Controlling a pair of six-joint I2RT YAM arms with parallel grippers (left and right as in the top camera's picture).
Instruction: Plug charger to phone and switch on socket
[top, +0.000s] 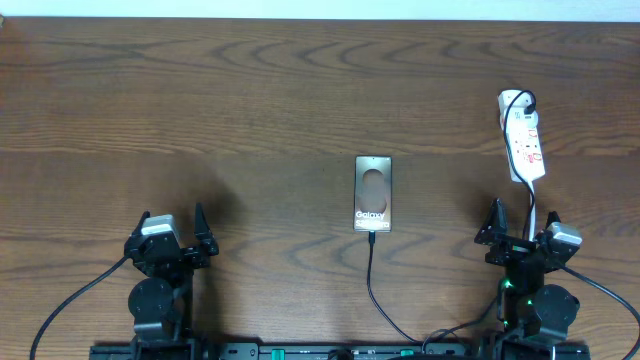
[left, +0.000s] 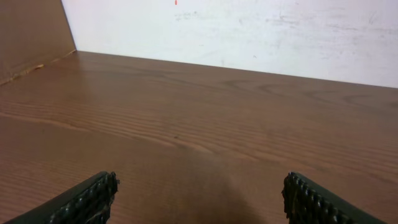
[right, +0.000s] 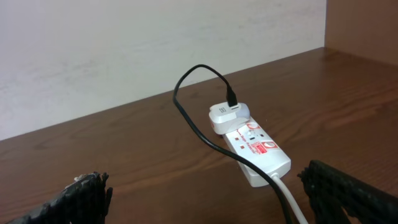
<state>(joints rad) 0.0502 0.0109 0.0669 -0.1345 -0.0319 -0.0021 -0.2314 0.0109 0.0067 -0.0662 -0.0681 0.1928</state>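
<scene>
The phone lies flat at the table's middle, screen up with "Galaxy" lettering. The black charger cable runs from the table's front edge up to the phone's near end, where its connector sits at the port. The white socket strip lies at the right back, with a white adapter plugged in at its far end; it also shows in the right wrist view, with the black cable looping from the adapter. My left gripper is open and empty at front left. My right gripper is open and empty, just in front of the strip.
The strip's white cord runs toward my right gripper between its fingers. A pale wall stands behind the table's far edge. The arms' bases and black cables sit along the front edge.
</scene>
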